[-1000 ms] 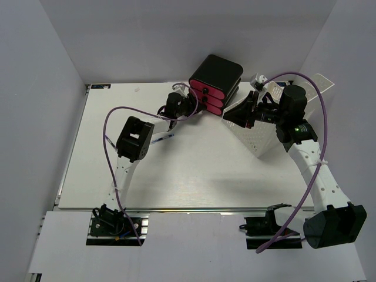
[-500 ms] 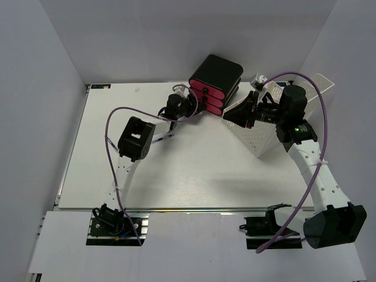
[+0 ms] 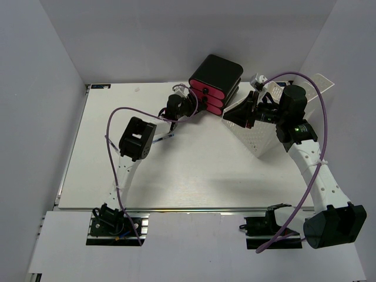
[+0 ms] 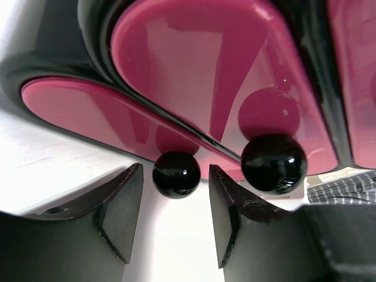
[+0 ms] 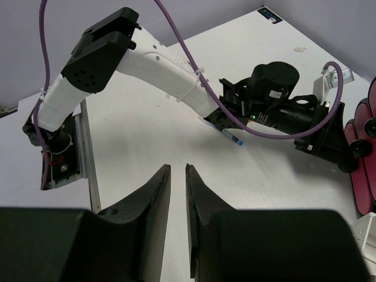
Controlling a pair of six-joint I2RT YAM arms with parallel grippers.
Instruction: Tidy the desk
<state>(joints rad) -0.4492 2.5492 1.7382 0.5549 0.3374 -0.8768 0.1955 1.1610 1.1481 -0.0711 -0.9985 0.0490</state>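
where: the large flat white matte desk [image 3: 194, 176], with a silver rail on its near edge, lies under both arms.
left arm: the left gripper [image 4: 174, 191] is spread, one finger on each side of a small round black knob [image 4: 176, 174] on the glossy black-and-pink drawer unit [image 3: 215, 79], not touching it.
right arm: the right gripper [image 5: 177, 176] has its fingers almost pressed together on nothing, by the white perforated tray [image 3: 255, 138].
step: probably taking hold of a drawer knob.
next move: pinch the knob squarely, then pull straight out. the thin blue-and-white pen [image 3: 165, 138] lies loose nearby.

Plain pale grey walls [image 3: 41, 88], soft even light
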